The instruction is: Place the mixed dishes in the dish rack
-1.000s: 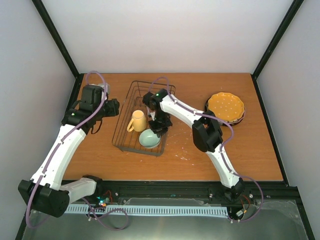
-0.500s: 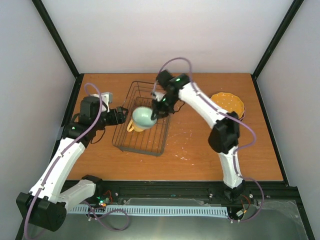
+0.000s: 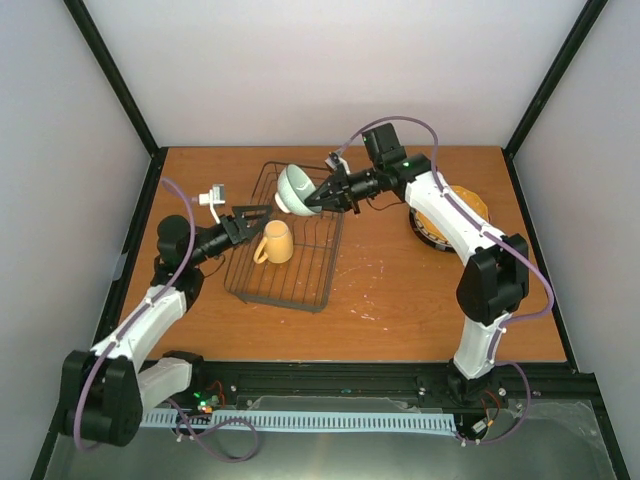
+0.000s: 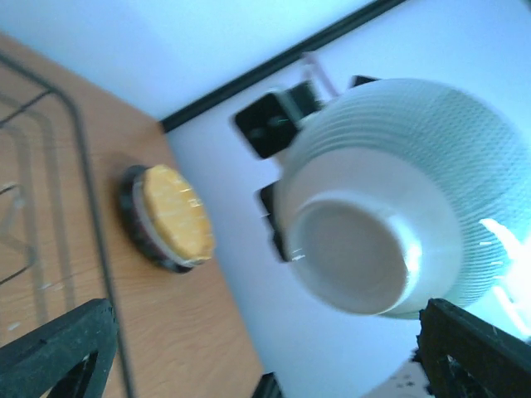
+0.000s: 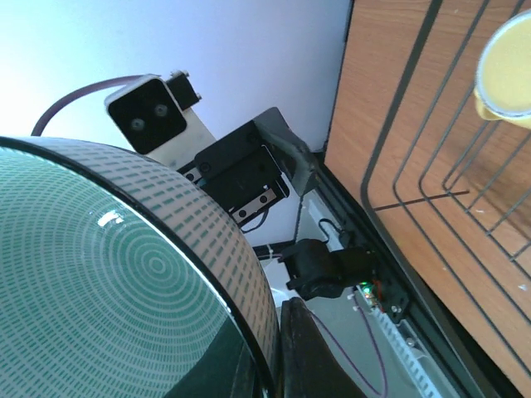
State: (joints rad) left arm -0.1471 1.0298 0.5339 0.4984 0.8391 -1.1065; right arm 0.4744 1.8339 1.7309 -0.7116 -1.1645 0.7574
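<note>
Right gripper (image 3: 318, 196): jaws pressed together on the rim of the pale mint-green bowl (image 3: 292, 188), the arm reaching in from 3 o'clock.
Pale mint-green bowl: held in the air over the 12 o'clock end of the dish rack (image 3: 300, 290), tipped on its side. Its foot faces 9 o'clock, toward the left arm, and its ribbed inside faces the right wrist camera.
Left gripper (image 3: 252, 220): jaws spread wide and holding nothing. It hovers high above the rack, at 11 o'clock of the yellow mug (image 3: 277, 241), close to the bowl's foot. In the left wrist view the fingertips (image 4: 58, 348) frame the bowl's underside.
Yellow mug: inside the rack near its middle, toward the 9 o'clock side, handle pointing toward 8 o'clock.
Dish rack: dark wire basket on the wooden table (image 3: 400, 300), at 9 o'clock of the table's centre.
Stack of plates (image 3: 462, 205): on the table at 3 o'clock of the rack, well apart from it. The orange white-dotted plate (image 4: 174, 211) lies on top with a dark rim showing beneath, and in the overhead view the right arm partly hides it.
</note>
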